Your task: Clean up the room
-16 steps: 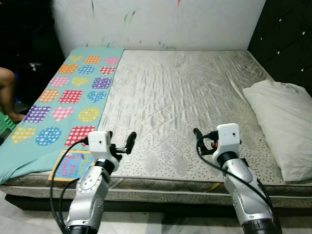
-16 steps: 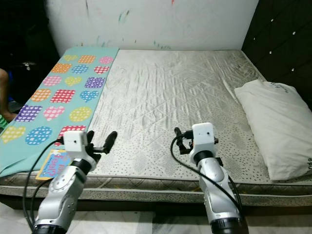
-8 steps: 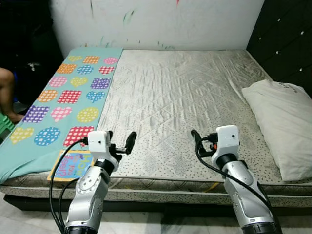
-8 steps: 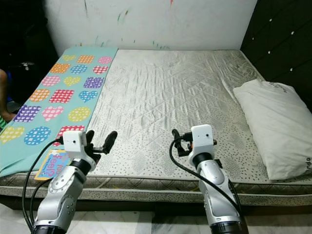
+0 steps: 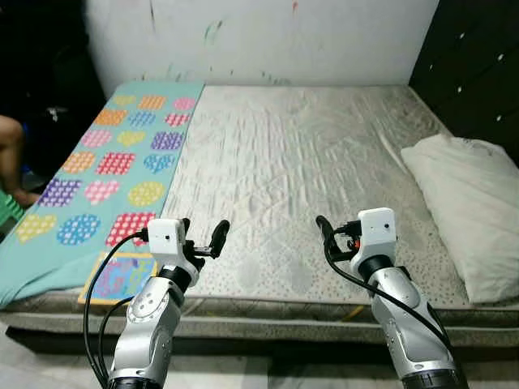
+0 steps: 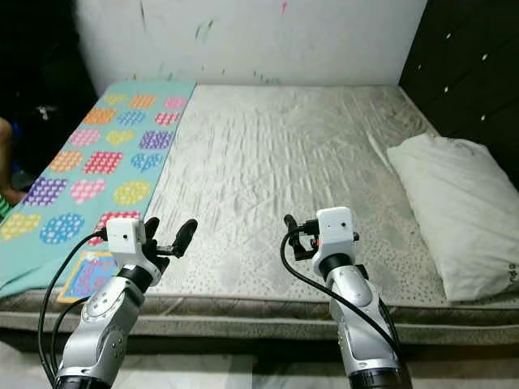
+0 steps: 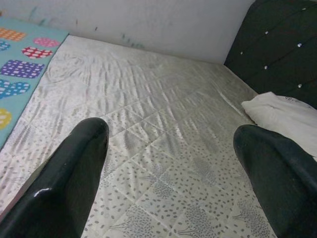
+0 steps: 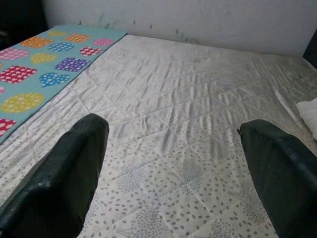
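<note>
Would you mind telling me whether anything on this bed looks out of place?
Yes: a colourful flat book lies at the mattress's near left corner beside the patterned teal blanket, and the white pillow sits askew along the right edge.

person (image 5: 10, 158) cropped, book (image 5: 120, 276) perhaps blurred

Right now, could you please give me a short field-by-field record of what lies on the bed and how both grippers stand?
mattress: bare, quilted
blanket: teal, patterned, along robot's left side
book: on the near left corner, beside left gripper
pillow: white, at right edge
left gripper: open, holding nothing, over near edge
right gripper: open, holding nothing, over near edge
</note>
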Motion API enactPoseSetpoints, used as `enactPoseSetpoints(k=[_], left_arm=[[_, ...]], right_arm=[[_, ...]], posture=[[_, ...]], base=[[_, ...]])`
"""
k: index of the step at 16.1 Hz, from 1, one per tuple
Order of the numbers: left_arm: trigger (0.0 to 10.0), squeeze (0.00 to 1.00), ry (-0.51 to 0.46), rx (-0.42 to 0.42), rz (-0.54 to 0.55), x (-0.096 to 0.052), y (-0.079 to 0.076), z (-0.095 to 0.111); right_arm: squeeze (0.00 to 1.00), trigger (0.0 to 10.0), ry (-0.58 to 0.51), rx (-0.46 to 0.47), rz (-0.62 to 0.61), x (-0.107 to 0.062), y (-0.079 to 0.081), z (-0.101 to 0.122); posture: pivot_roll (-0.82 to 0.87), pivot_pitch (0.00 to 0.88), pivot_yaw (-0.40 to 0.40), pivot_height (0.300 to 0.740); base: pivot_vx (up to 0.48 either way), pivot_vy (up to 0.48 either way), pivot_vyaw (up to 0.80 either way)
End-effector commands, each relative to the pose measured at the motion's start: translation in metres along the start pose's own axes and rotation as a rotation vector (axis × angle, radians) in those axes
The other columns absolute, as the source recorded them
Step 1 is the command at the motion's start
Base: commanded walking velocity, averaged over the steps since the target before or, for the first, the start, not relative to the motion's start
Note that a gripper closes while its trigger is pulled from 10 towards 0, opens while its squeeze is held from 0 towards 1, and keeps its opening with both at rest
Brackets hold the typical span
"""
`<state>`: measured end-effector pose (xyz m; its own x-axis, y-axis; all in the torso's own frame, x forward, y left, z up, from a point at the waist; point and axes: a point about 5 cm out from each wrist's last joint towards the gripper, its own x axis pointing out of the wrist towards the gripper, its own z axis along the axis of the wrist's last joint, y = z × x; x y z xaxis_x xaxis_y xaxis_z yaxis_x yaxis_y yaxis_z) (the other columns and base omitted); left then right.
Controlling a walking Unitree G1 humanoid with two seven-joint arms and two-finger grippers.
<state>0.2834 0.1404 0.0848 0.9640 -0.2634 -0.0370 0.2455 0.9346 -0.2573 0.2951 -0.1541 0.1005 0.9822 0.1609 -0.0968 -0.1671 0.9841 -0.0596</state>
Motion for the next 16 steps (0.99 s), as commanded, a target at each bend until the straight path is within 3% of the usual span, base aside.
enactPoseSetpoints(k=[1,6,16], left_arm=[[10.0,0.00,0.008,0.008,0.008,-0.0007,0.0009,0.0006],[10.0,0.00,-0.008,0.007,-0.012,-0.0009,-0.0014,0.0020],[10.0,0.00,-0.010,0.007,-0.016,-0.0008,-0.0010,0.0028]], right_arm=[[0.00,10.0,-0.012,0.003,0.014,0.0009,0.0023,0.0043],[0.00,10.0,-0.012,-0.004,0.016,0.0013,0.0023,0.0046],[0.00,10.0,-0.011,-0.004,0.010,0.0017,0.0025,0.0045]], posture=[[-0.16,0.000,0.011,0.740],[-0.16,0.000,0.008,0.740],[-0.17,0.000,0.011,0.740]], base=[[0.000,0.000,0.00],[0.112,0.000,0.00],[0.428,0.000,0.00]])
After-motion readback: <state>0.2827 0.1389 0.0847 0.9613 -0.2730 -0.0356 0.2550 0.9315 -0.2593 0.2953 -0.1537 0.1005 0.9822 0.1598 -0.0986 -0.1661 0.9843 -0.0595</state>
